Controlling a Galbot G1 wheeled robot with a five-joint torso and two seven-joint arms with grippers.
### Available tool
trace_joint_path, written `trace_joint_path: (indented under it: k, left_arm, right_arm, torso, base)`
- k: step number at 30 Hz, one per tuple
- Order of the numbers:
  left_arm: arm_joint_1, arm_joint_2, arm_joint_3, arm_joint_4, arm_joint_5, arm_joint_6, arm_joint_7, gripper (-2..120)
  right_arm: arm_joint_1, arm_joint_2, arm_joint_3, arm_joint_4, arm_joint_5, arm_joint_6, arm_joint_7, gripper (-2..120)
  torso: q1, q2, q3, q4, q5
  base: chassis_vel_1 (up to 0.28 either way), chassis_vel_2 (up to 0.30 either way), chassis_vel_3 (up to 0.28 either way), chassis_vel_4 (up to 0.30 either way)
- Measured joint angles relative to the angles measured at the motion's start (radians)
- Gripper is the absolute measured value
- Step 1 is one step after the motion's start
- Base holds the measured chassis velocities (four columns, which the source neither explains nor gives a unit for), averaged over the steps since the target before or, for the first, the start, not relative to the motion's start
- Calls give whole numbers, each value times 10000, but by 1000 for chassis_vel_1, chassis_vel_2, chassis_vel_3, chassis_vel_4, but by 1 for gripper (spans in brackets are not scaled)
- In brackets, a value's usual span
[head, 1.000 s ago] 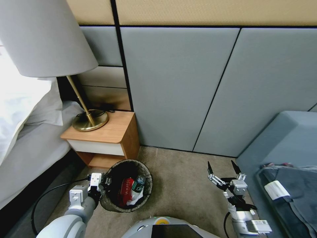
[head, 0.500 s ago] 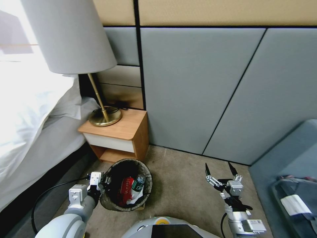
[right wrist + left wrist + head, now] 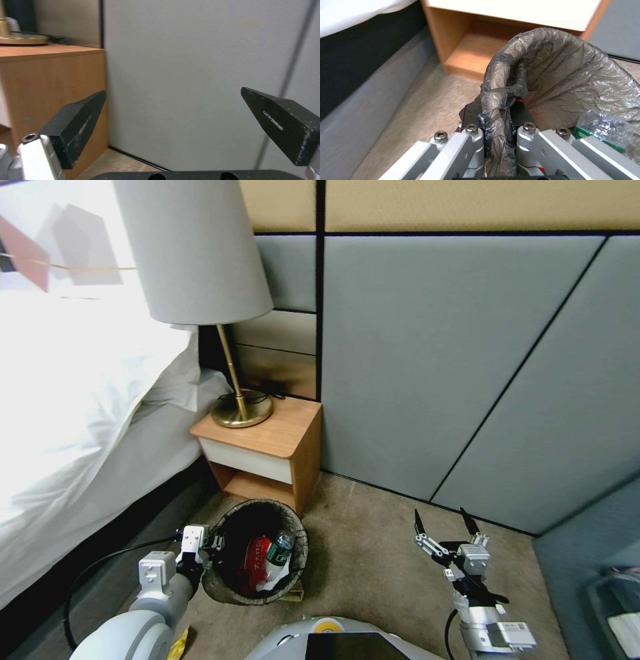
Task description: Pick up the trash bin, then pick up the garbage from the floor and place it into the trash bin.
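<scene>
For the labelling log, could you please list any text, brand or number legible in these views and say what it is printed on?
None can be quoted with confidence.
Crumpled red-and-white wrapper in the lined round trash bin: white characters, too blurred to read.
Small clear green-labelled plastic bottle: label print too small to read.
Right claw, black finger: small white lettering, too blurred to read.

My rig's body, silver metal with black tips

I'm seeing the left gripper (image 3: 212, 546) showing silver linkage bars with hex screws and a black cable trailing at lower left; the right gripper (image 3: 443, 521) is wearing pointed black fingers (image 3: 75, 125) with faint white lettering, and a white-grey torso dome is sitting bottom centre.
</scene>
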Motion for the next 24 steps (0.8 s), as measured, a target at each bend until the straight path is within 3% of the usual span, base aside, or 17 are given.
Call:
trace_joint_path:
  k: [24]
  left_arm:
    - [-3, -7, -4, 0, 3, -7, -15, 6]
  right_arm:
    - [92, -113, -131, -171, 16, 5, 233, 100]
  torso:
    - [0, 0, 0, 0, -1]
  base:
    - [55, 60, 62, 58]
